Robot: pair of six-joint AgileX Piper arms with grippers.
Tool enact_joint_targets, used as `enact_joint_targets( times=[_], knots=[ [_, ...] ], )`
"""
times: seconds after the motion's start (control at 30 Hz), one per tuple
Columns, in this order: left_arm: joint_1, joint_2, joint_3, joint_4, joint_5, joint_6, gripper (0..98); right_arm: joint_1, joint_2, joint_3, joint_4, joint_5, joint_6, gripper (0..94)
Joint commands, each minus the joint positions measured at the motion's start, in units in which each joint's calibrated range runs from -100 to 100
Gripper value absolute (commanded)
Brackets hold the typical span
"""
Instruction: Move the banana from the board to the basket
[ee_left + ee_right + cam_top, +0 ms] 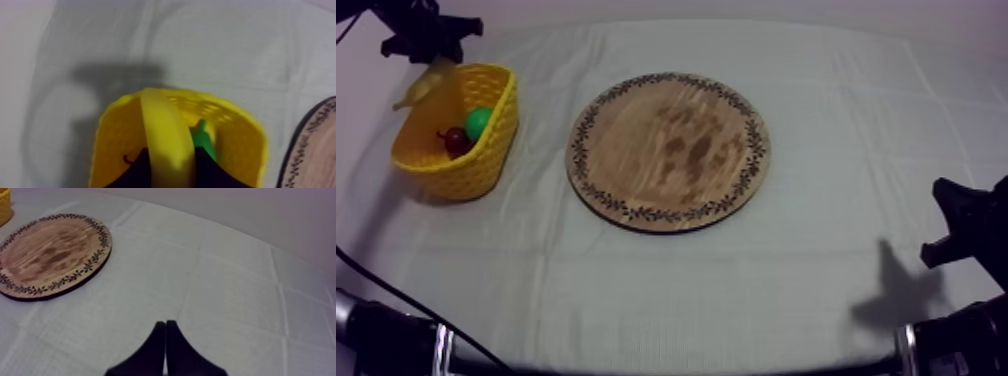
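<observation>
Banana [424, 88] hangs steeply — free end down over yellow basket [486, 165] — pinched by left hand [434, 55]; right hand [165, 333] pressed together.

**What else is on my table**

A grey-white cloth [736, 300] covers my whole table. Straight fold lines cross it lengthwise and crosswise and mark it off in large squares. It lies flat, with slight wrinkles toward my left side. Two toy fruits sit inside the yellow basket [486, 165] at my left. One is a small red fruit [458, 142], dark, with a thin stem. The other is a green pear [480, 121] just beside it, nearer the wall that faces the table's middle. From my left wrist I see the pear [202, 140] with its narrow end against the inner wall. A dark shadow [898, 290] lies on the cloth at my right.
</observation>
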Motion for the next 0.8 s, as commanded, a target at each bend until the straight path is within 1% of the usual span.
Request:
enact_joint_targets(
  times=[0.0, 0.13, 0.3, 0.43, 0.77],
  knots=[
    [-1.01, 1.04, 0.52, 0.08, 0.05, -0.37, 22.6, 0.0, 0.0, -0.03, 0.02, 0.0, 0.0, 0.3],
    [-1.78, 2.22, 1.21, 0.3, 0.15, -0.96, 22.5, 0.0, 0.0, -0.03, 0.02, 0.0, 0.0, 0.3],
    [-1.97, 2.44, 2.36, 1.05, 0.7, -1.77, 22.2, 0.0, 0.0, -0.03, 0.02, 0.0, 0.0, 0.3],
    [-1.68, 1.95, 3.65, 1.56, 1.27, -2.17, 22.1, 0.0, 0.0, -0.03, 0.02, 0.0, 0.0, 0.3],
    [-0.5, 0.82, 5.83, 2.01, 2.14, -2.18, 22.1, 0.0, 0.0, -0.03, 0.02, 0.0, 0.0, 0.3]
  ],
)
